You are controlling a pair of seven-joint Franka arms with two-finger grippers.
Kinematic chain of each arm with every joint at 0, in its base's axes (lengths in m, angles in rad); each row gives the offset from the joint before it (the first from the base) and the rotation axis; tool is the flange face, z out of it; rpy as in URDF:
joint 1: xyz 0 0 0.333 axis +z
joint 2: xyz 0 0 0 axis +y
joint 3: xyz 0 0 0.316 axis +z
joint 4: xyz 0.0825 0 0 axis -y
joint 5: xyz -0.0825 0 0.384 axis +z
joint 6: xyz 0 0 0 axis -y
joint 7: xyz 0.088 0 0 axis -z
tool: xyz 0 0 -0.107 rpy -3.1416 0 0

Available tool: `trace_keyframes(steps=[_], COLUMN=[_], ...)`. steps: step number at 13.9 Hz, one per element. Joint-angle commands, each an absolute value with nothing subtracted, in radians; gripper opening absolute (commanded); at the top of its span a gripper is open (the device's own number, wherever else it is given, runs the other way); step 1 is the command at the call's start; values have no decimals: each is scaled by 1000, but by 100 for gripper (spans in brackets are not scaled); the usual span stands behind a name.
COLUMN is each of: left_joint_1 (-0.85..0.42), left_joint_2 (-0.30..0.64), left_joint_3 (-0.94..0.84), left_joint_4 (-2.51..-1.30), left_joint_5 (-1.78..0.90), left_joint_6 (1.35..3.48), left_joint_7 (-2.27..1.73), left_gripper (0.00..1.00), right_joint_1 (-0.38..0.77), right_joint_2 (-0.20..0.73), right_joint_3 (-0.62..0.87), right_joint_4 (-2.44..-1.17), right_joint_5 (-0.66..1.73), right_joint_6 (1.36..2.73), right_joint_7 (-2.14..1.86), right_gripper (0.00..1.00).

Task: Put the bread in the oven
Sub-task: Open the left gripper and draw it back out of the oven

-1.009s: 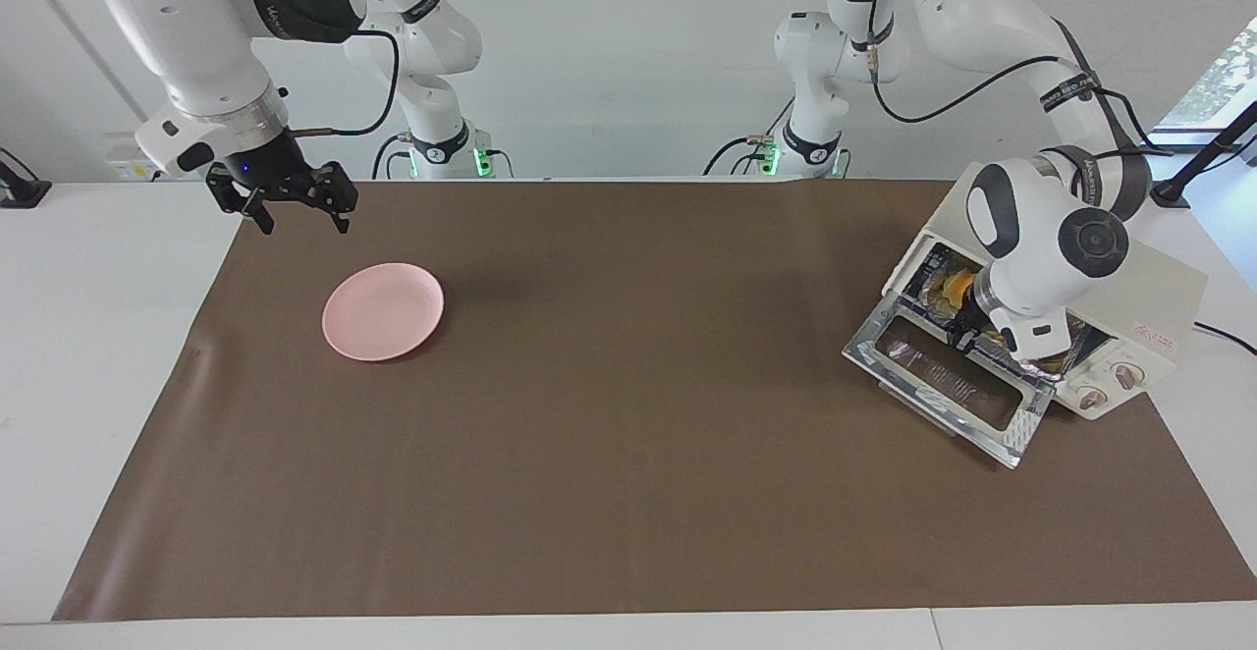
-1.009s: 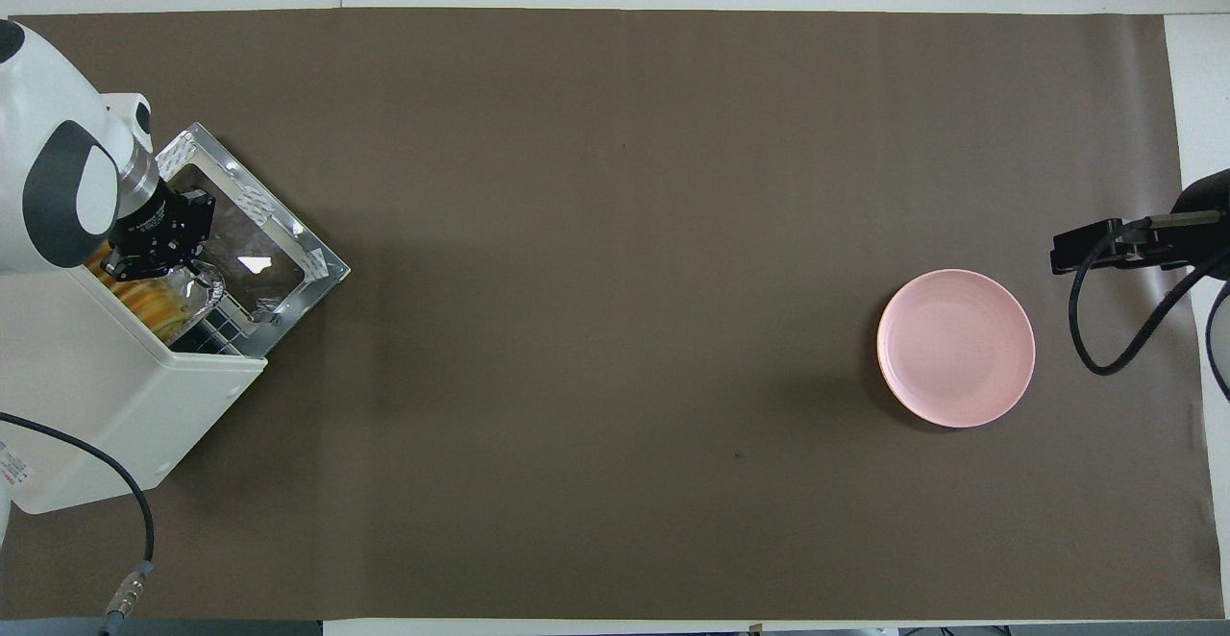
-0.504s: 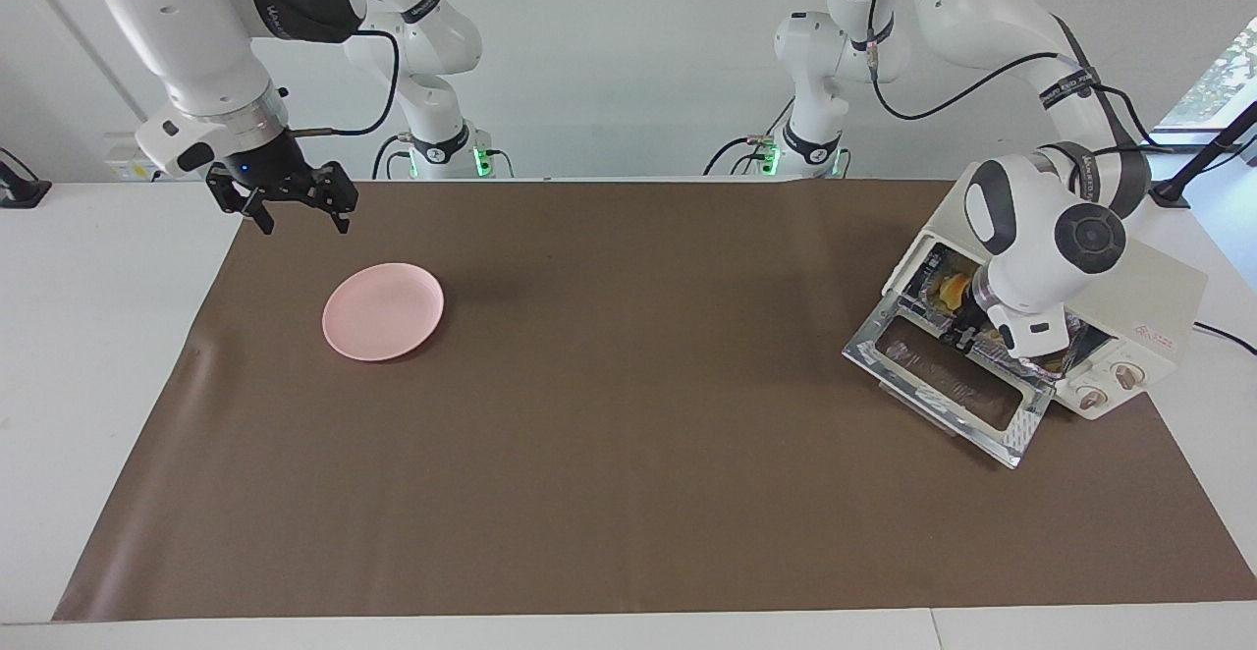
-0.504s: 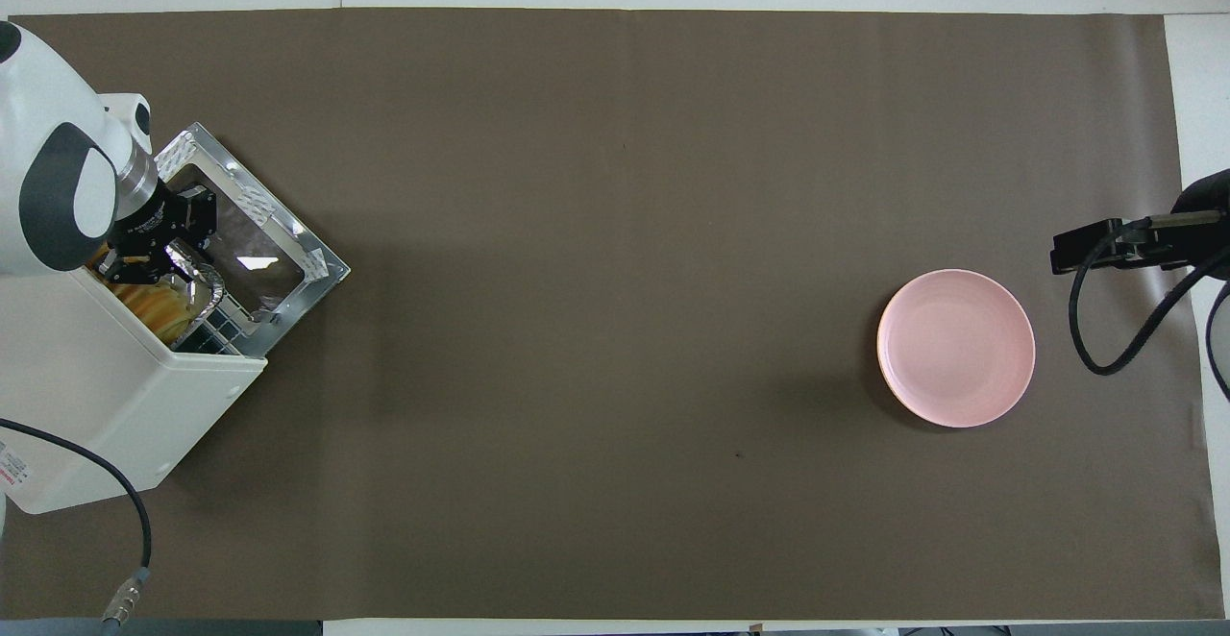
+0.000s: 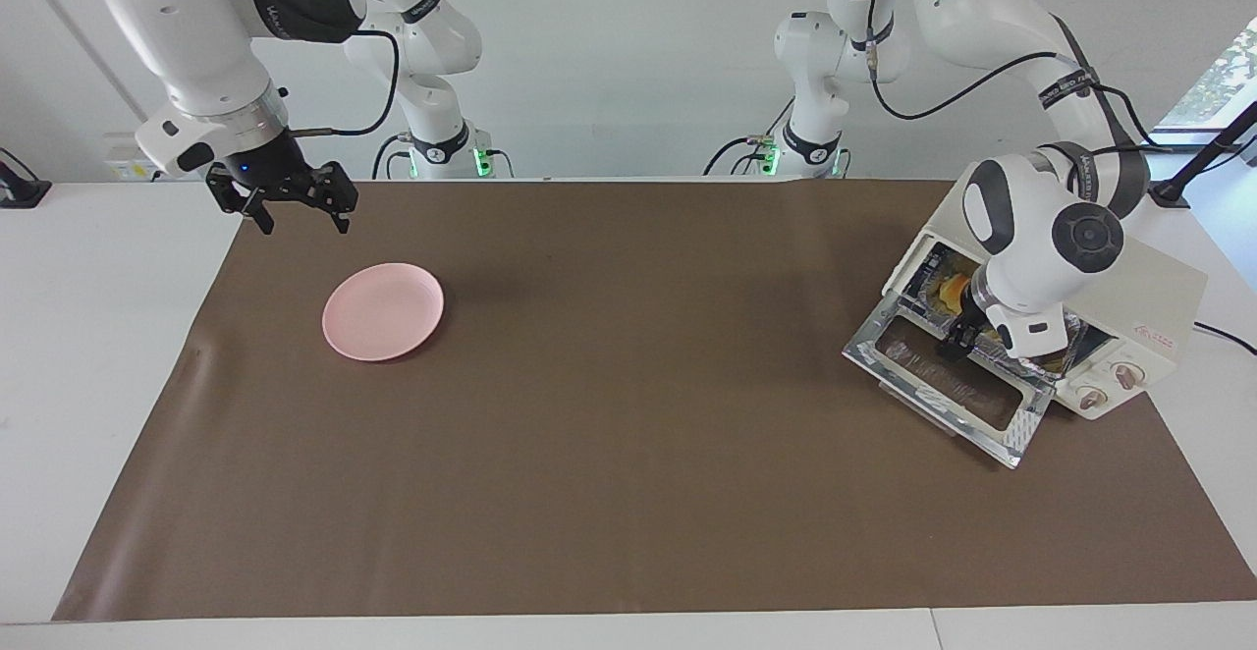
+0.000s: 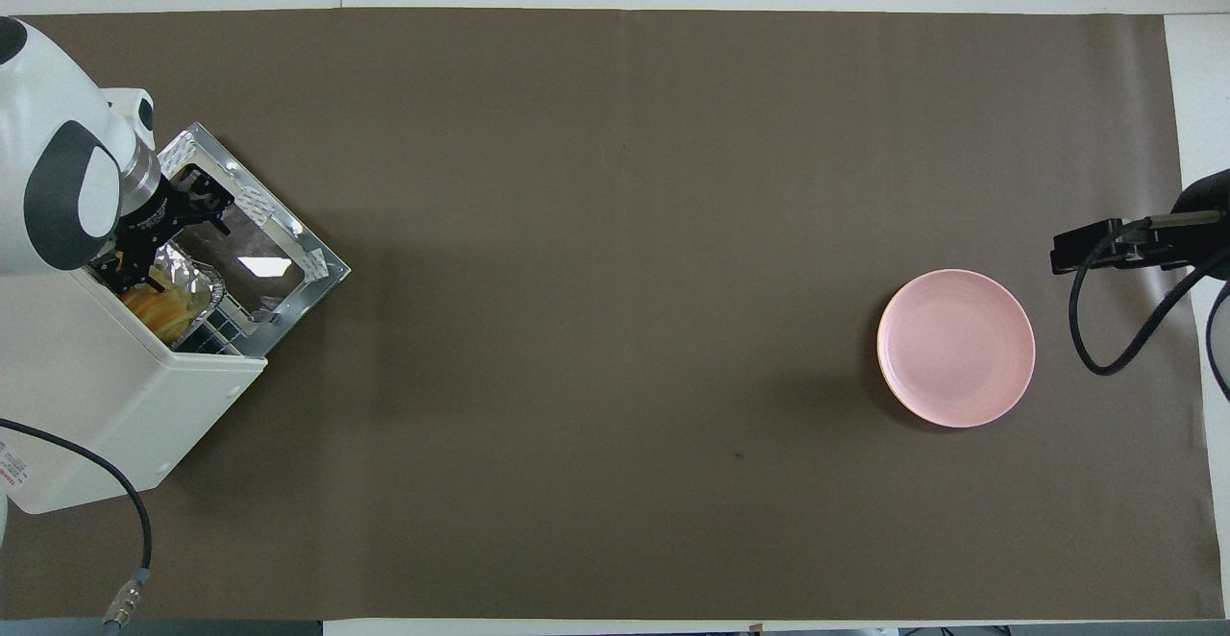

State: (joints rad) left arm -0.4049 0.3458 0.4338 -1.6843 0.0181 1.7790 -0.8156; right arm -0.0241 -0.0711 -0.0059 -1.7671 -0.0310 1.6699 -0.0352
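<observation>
Right now my left gripper hangs over the oven's open door, jaws spread and empty. Inside, on foil, sits the bread, likely light, soft and crushable, so I'd pinch its middle. Its ends are hidden. My right gripper waits open high up, off to the side of the pink plate.

Most of the bread is hidden inside the oven, under its roof and the left arm's wrist. The left gripper is largely covered by that wrist in the facing view. The overhead view's edge cuts off the right gripper.
</observation>
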Motion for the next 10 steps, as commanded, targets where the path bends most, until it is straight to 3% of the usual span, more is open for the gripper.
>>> trace_keyframes(steps=[1, 10], left_joint_1=[-425, -457], left_joint_2=[328, 322], left_joint_3=[437, 423], left_joint_4=[-1687, -1595], left_joint_5=[40, 28], left_joint_6=[1784, 1663], left_joint_7=[-808, -738], left_gripper=[100, 100], right_joint_1=[-34, -34], right_joint_2=[-87, -87], right_joint_3=[2, 2], right_joint_4=[-1778, -1778], right_joint_5=[-40, -40], right_joint_6=[1657, 1657], right_joint_7=[-29, -29], right_gripper=[100, 100])
